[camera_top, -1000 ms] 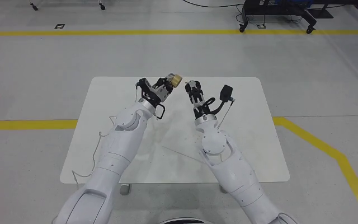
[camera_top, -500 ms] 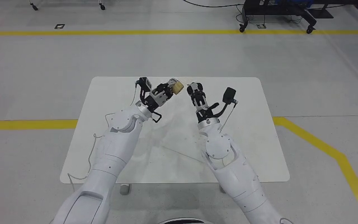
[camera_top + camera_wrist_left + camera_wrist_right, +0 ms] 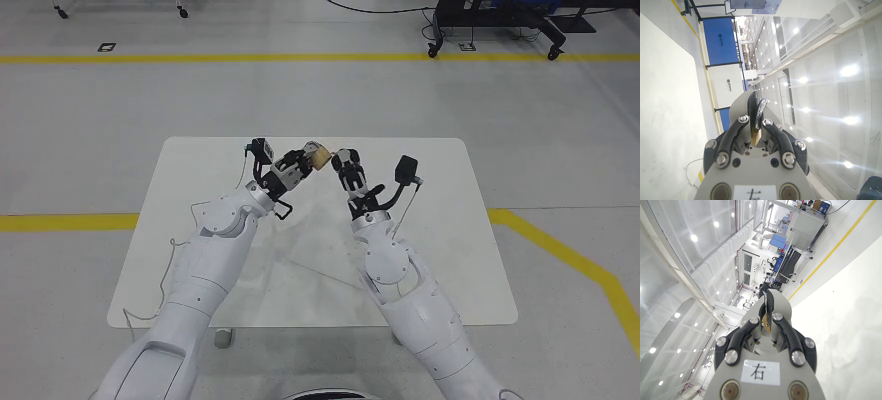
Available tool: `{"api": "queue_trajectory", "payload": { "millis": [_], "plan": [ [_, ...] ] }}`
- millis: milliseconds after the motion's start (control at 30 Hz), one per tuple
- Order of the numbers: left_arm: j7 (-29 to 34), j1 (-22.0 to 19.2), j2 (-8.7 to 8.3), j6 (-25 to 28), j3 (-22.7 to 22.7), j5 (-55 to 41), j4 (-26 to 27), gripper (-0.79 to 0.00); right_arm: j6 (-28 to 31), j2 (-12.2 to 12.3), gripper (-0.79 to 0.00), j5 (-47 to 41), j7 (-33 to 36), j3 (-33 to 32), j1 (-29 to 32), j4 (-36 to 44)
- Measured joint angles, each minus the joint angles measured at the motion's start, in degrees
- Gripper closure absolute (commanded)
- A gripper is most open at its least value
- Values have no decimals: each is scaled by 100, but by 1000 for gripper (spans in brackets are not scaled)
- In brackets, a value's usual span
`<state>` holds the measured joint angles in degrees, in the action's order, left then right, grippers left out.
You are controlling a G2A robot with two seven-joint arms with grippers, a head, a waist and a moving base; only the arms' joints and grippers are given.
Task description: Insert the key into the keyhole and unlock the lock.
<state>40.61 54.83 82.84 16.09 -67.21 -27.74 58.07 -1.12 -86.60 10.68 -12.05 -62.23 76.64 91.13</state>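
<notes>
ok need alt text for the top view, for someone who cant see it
Over a white rounded-corner table, the robot's left gripper holds a small brass padlock, with the right gripper close beside it. Grey floor marked with yellow lines surrounds the table.

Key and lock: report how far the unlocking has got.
Done: both are picked up, the left gripper shut on the lock, the right gripper shut on the key, above the table. In hand: lining them up; the top view shows no clear gap between them. Left: inserting the key and turning it.
</notes>
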Motion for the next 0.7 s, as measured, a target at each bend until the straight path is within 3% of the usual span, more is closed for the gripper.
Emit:
{"api": "queue_trajectory", "payload": {
  "millis": [400,700],
  "plan": [
    [-139,-45,17,5,43,-31,-20,0,0,1,0,128,409,-1,0,-10],
    [-182,-37,28,96,43,-125,-29,0,-87,-3,0,-525,912,-183,5,15]
  ]
}}
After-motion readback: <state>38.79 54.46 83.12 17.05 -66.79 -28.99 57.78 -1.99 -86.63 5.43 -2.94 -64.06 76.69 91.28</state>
